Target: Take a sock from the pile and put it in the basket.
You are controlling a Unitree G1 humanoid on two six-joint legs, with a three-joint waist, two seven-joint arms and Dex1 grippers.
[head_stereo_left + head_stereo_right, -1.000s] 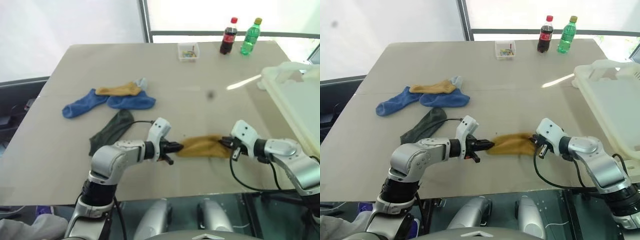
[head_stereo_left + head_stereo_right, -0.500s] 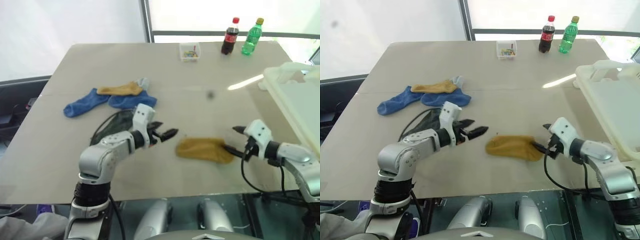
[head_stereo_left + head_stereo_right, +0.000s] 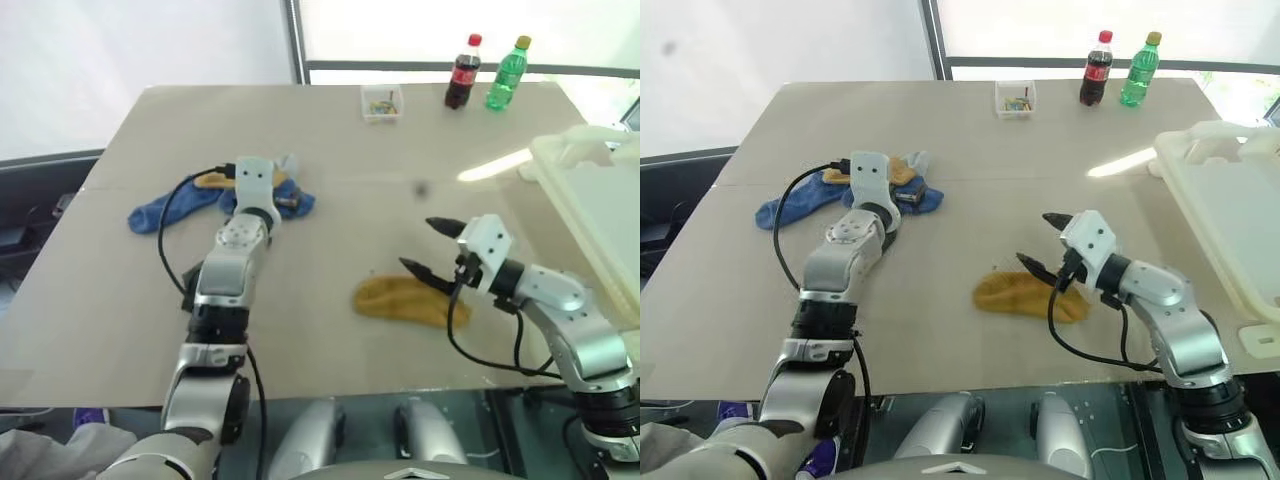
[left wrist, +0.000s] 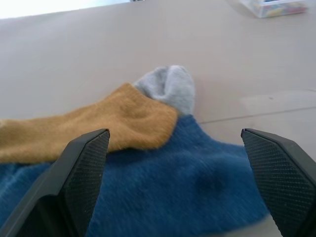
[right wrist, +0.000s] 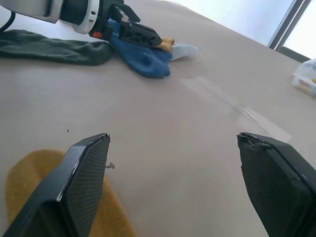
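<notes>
- Left gripper (image 4: 173, 173) is seen wide open, nothing held, hovering right over the pile (image 3: 215, 195).
- In the left wrist view a blue sock (image 4: 163, 197) lies between the fingers, with a mustard sock (image 4: 98, 128) and a grey sock (image 4: 165, 86) just ahead of it.
- Right gripper (image 3: 432, 247) is seen spread open and empty.
- A lone mustard sock (image 3: 405, 300) lies flat on the table (image 3: 400, 160) just under and beside the right fingers, not gripped.
- The basket (image 3: 600, 200) sits well off to the outer side of the right gripper, at the table edge.
</notes>
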